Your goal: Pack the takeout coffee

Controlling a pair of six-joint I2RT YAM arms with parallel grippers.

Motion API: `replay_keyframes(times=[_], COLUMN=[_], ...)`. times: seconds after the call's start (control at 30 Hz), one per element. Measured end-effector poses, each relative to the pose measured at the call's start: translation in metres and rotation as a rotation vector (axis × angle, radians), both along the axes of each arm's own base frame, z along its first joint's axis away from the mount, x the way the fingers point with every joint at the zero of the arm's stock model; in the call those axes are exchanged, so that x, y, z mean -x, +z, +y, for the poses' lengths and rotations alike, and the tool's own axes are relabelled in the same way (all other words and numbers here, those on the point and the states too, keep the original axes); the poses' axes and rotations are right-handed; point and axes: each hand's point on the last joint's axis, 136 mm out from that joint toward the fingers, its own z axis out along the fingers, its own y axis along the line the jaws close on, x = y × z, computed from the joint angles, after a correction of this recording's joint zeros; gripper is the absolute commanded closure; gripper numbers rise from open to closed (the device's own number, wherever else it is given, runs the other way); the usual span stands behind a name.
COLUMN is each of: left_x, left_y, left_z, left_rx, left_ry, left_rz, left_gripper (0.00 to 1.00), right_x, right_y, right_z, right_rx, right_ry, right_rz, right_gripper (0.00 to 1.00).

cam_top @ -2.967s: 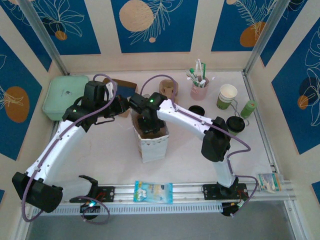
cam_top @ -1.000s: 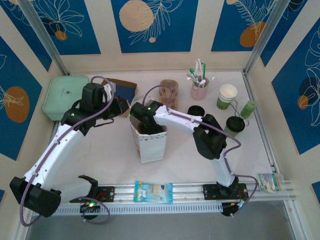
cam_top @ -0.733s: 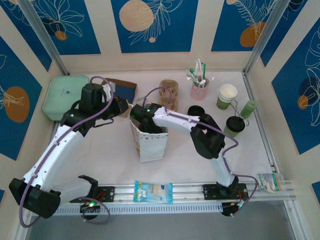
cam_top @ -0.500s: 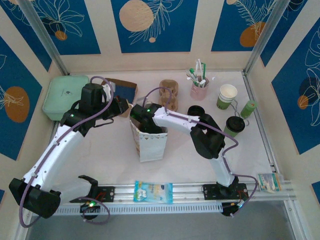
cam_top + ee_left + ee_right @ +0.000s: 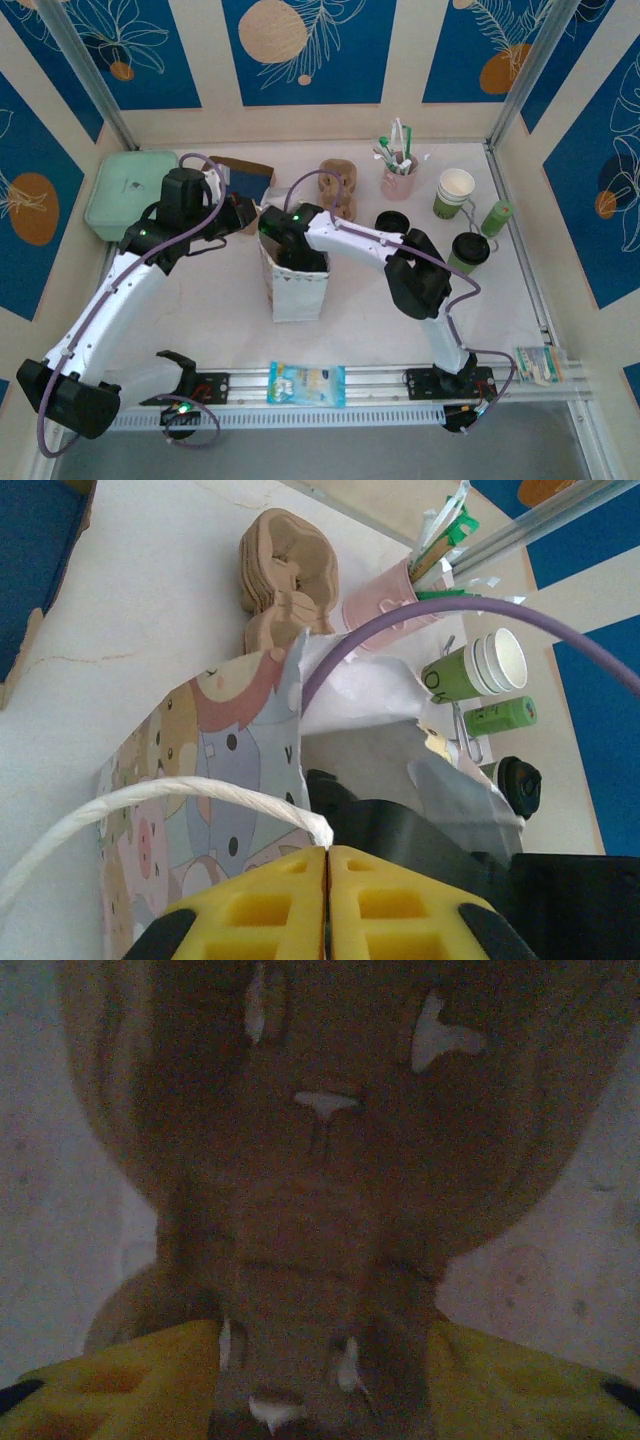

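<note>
Coffee cup (image 5: 468, 250) not packed: stands on table (image 5: 220, 300) at right, well apart from paper bag (image 5: 297, 285) in middle. Left gripper (image 5: 327, 858) pinched tight on rope handle (image 5: 150, 800). Right gripper (image 5: 325, 1360) inside bag, brown cup tray (image 5: 320, 1160) between fingers (image 5: 100, 1380); cannot tell if gripping. Cup must go in next.

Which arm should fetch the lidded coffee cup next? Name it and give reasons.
Right, probably. The lidded coffee cup stands on the right, near that arm's elbow. The left gripper is shut on the paper bag's rope handle, steadying it.
</note>
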Motion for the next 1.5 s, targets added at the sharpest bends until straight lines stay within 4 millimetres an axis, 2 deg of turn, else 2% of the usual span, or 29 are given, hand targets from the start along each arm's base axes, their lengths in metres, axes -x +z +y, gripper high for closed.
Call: replay_keyframes(times=[0.13, 0.47, 0.73, 0.93, 1.03, 1.33, 1.5], left_x=[0.0, 0.005, 0.004, 0.005, 0.007, 0.008, 0.009], left_y=[0.0, 0.016, 0.031, 0.006, 0.001, -0.003, -0.007], left_z=[0.0, 0.005, 0.009, 0.008, 0.009, 0.011, 0.012], left_rx=[0.0, 0.01, 0.018, -0.037, -0.052, -0.074, -0.095], left_ry=[0.001, 0.014, 0.032, 0.014, 0.008, 0.003, -0.002], left_rz=[0.001, -0.056, -0.111, -0.036, -0.024, -0.018, -0.01], left_gripper=[0.83, 0.73, 0.65, 0.59, 0.55, 0.52, 0.52], right_x=[-0.002, 0.0, -0.006, -0.021, -0.025, -0.037, -0.049], right_y=[0.023, 0.052, 0.089, 0.141, 0.16, 0.207, 0.222], right_z=[0.003, -0.005, -0.01, 0.011, 0.014, 0.007, -0.002], right_rx=[-0.02, 0.013, 0.018, -0.102, -0.134, -0.17, -0.169], right_ry=[0.008, 0.034, 0.055, 0.081, 0.09, 0.123, 0.128], right_rz=[-0.032, -0.049, -0.101, -0.231, -0.276, -0.399, -0.456], right_gripper=[0.35, 0.27, 0.24, 0.23, 0.23, 0.25, 0.27])
